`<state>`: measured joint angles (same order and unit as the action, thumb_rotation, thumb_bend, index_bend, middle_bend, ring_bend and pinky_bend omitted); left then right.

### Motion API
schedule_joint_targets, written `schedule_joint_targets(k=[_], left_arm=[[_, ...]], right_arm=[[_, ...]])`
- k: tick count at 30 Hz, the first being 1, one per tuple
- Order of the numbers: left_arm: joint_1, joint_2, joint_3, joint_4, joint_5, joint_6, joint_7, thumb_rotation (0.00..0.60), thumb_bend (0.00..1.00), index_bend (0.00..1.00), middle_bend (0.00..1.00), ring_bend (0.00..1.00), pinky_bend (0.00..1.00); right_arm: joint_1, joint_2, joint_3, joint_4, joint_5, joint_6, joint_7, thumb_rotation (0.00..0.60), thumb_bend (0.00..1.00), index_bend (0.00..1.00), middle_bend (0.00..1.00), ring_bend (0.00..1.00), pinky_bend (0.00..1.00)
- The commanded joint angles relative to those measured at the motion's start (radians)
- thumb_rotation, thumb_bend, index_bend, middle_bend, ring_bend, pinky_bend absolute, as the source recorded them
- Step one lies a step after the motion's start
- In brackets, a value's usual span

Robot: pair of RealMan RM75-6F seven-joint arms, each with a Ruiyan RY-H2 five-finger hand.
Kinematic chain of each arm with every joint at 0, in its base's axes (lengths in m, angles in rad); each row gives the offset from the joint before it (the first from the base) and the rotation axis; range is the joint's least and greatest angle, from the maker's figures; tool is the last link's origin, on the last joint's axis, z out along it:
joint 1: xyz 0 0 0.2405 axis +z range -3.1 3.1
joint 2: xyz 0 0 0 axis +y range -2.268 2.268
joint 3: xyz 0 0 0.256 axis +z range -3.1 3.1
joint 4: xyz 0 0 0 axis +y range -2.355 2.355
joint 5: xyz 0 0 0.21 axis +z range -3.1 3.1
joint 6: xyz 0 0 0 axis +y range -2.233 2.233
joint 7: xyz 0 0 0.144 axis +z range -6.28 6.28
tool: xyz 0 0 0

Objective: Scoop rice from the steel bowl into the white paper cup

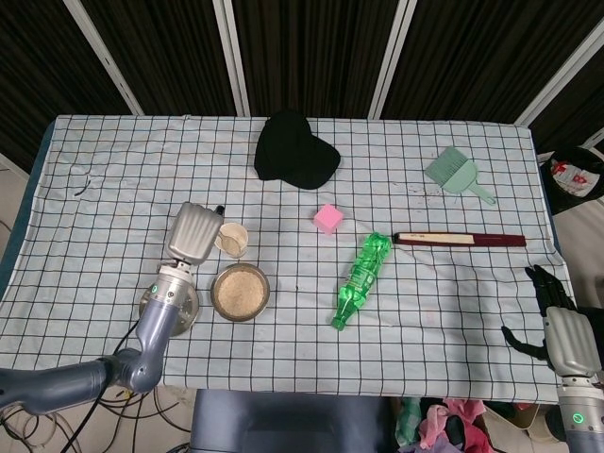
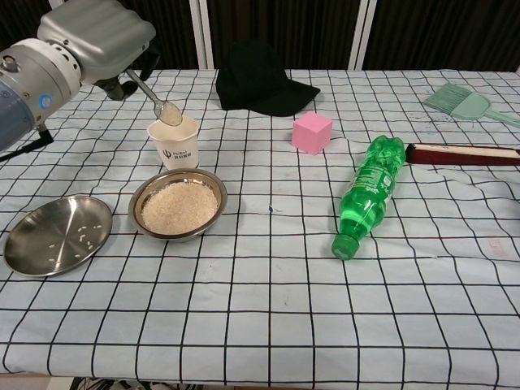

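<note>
The steel bowl (image 2: 179, 205) (image 1: 240, 292) holds rice and sits near the table's front left. Just behind it stands the white paper cup (image 2: 174, 145) (image 1: 231, 239). My left hand (image 2: 93, 36) (image 1: 193, 232) grips a metal spoon (image 2: 156, 101) whose rice-laden bowl hovers right over the cup's mouth. In the head view the hand hides the spoon's handle but not its bowl. My right hand (image 1: 557, 316) hangs off the table's right front corner with its fingers apart, holding nothing.
A flat steel plate (image 2: 57, 234) with a few rice grains lies left of the bowl. A pink cube (image 2: 312, 132), a green bottle (image 2: 366, 194) on its side, a black cap (image 2: 258, 77), a dark red stick (image 2: 463, 153) and a green brush (image 2: 460, 103) lie further right and back.
</note>
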<state>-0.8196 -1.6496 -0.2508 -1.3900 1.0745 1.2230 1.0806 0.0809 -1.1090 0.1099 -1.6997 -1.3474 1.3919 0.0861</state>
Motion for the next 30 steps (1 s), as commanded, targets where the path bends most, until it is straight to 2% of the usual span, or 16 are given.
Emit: schedule_joint_targets(k=[1, 8, 30], left_arm=[[-0.016, -0.013, -0.009, 0.038, -0.017, -0.015, -0.005, 0.600, 0.48, 0.78, 1.00, 1.00, 1.00], [-0.034, -0.035, -0.013, 0.121, -0.038, -0.040, -0.031, 0.600, 0.48, 0.78, 1.00, 1.00, 1.00], [-0.075, -0.066, 0.024, 0.255, -0.013, -0.088, -0.035, 0.600, 0.48, 0.78, 1.00, 1.00, 1.00]], right_arm=[[0.000, 0.000, 0.001, 0.000, 0.001, -0.001, 0.000, 0.600, 0.21, 0.00, 0.00, 0.00, 0.17], [0.001, -0.001, 0.000, 0.000, 0.003, -0.004, -0.001, 0.600, 0.21, 0.00, 0.00, 0.00, 0.17], [-0.002, 0.000, 0.003, -0.010, 0.015, -0.002, -0.005, 0.600, 0.21, 0.00, 0.00, 0.00, 0.17]])
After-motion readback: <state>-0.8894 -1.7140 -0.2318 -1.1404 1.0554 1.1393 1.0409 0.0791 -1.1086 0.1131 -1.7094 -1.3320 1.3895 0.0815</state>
